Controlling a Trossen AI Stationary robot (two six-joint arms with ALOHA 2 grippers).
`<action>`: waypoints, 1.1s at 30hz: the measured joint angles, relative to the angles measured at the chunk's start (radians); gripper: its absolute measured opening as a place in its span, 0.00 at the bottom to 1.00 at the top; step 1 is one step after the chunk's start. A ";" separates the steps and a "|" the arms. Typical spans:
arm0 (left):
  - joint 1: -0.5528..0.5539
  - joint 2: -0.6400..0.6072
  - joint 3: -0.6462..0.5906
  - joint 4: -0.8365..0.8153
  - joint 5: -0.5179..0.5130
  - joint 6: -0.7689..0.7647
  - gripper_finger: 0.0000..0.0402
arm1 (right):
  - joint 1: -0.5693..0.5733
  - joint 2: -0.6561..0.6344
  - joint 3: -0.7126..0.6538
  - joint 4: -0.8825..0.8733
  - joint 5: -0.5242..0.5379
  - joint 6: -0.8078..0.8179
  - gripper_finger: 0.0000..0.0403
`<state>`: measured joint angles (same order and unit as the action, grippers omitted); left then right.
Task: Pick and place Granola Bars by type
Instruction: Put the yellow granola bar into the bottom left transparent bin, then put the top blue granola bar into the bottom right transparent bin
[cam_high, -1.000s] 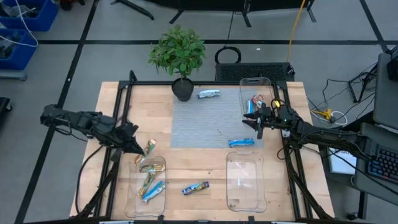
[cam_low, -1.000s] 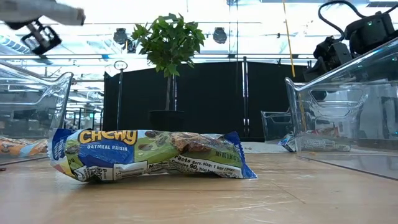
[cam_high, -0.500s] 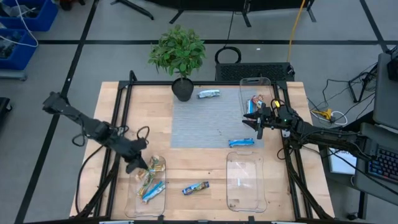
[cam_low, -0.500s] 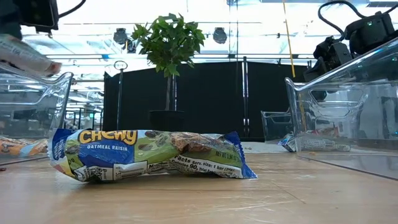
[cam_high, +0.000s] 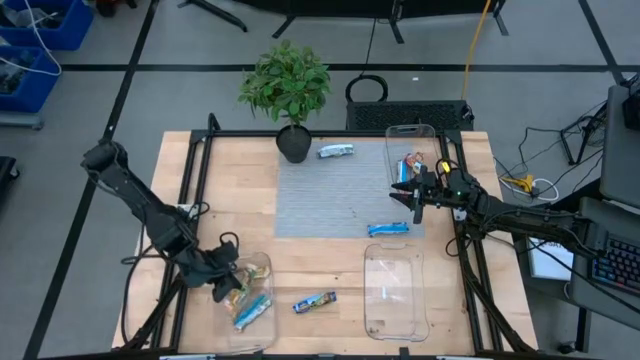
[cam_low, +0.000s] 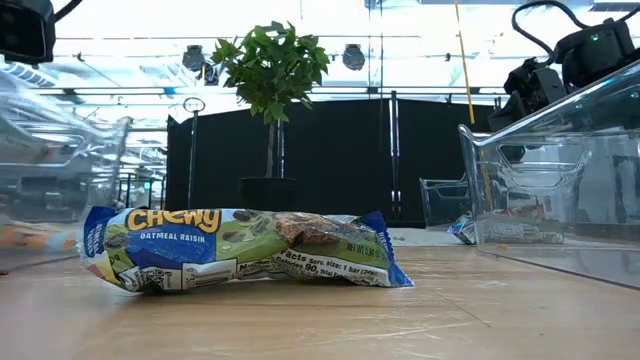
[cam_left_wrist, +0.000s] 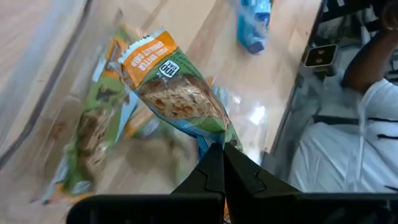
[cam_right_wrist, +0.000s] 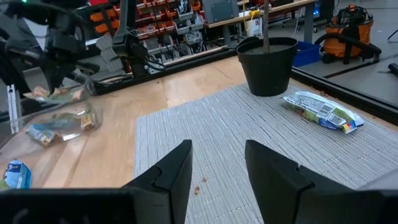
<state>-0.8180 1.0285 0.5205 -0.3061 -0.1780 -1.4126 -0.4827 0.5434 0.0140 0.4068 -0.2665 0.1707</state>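
Three clear plastic trays stand on the wooden table. The near-left tray (cam_high: 262, 262) holds several granola bars: a blue-wrapped bar (cam_high: 251, 311) lies toward its front, with green-and-orange wrappers beside it. The left gripper (cam_high: 228, 283) hangs over this tray, fingers pressed together on an orange-and-green wrapped granola bar (cam_left_wrist: 176, 93), pinched by its lower end; the left wrist view shows another green-and-orange bar (cam_left_wrist: 90, 134) lying beneath it on the tray floor.

The near-right tray (cam_high: 394, 292) shows no contents. The far-right tray (cam_high: 413, 134) contains at least one blue and one reddish wrapper (cam_high: 409, 165). The right gripper (cam_high: 419, 198) sits at that tray's near end, fingers spread apart and holding nothing.

Bars outside the trays: one blue-and-green bar (cam_high: 314, 301) on the bare wood between the two near trays; one blue bar (cam_high: 387, 229) at the grey mat's (cam_high: 335, 195) near-right corner; one blue-and-green bar (cam_high: 335, 151) at the mat's far edge, beside the potted green plant (cam_high: 287, 85).
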 joint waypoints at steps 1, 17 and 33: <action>0.000 0.011 0.000 0.005 0.000 -0.001 0.00 | 0.000 0.000 0.000 -0.001 0.000 0.000 0.35; 0.000 0.025 -0.001 0.002 -0.008 0.061 0.09 | 0.000 0.000 0.000 0.027 0.000 -0.010 0.35; 0.085 -0.152 -0.002 -0.014 -0.305 0.742 0.18 | 0.000 0.000 0.000 0.031 0.000 -0.010 0.35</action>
<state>-0.7327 0.8763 0.5190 -0.3198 -0.4834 -0.6711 -0.4824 0.5438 0.0139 0.4377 -0.2668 0.1611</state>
